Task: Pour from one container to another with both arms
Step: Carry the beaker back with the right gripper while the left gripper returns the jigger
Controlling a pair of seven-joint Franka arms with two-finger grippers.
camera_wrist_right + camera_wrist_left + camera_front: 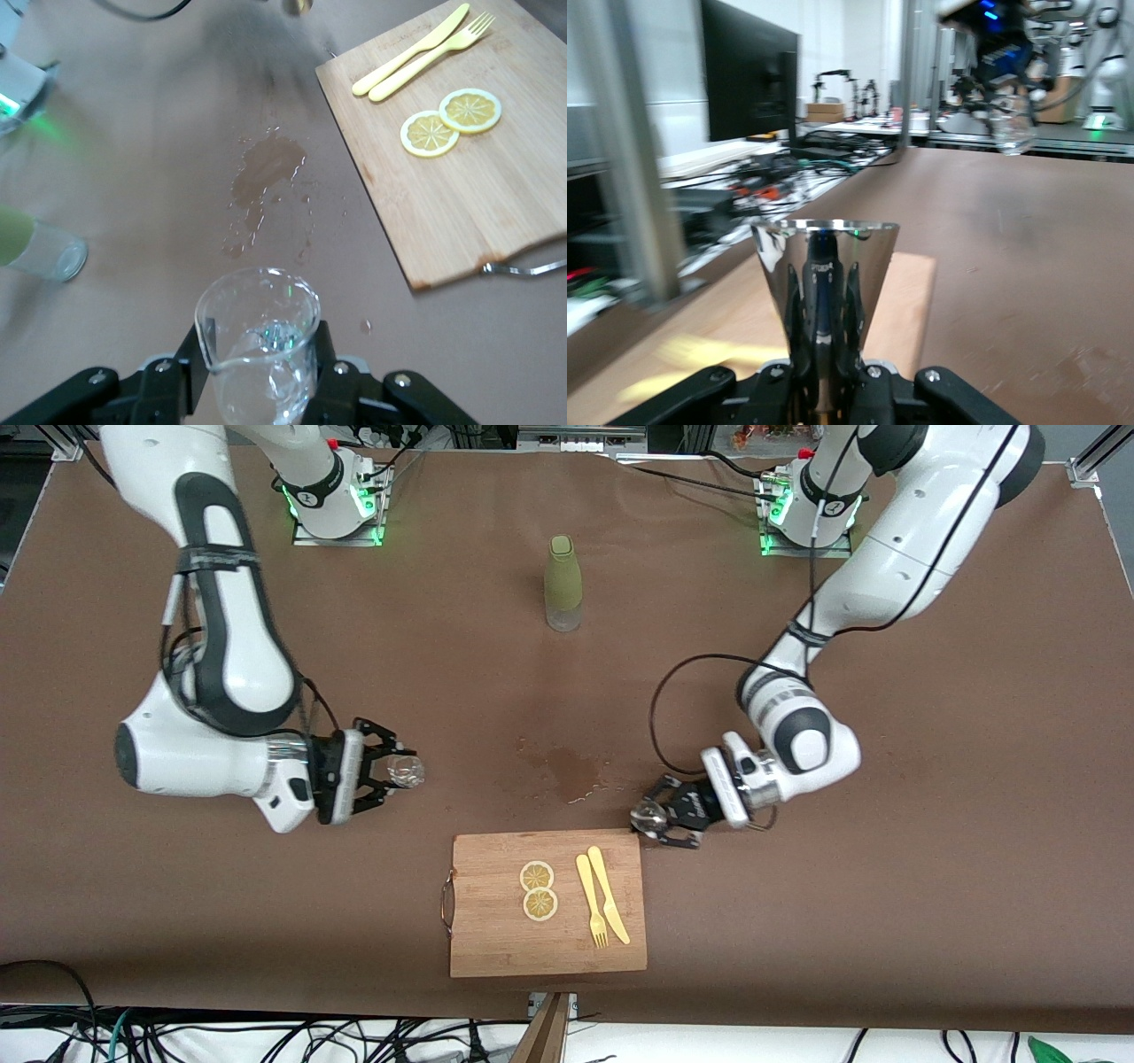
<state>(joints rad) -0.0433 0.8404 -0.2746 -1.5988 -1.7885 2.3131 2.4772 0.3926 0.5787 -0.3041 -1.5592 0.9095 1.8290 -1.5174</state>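
Two arms each carry a vessel: the right gripper (396, 771) pinches a clear glass beaker (407, 772) above bare tabletop toward the right arm's end, and the left gripper (654, 822) clamps a shiny metal cup (647, 815) just over a corner of the wooden cutting board (496, 939). Between them a wet spill (567, 773) darkens the brown table (886, 921). On the board lie two lemon slices (538, 890) beside a yellow knife (609, 881) and fork (592, 901), and a green-sleeved bottle (563, 583) stands upright nearer the bases.
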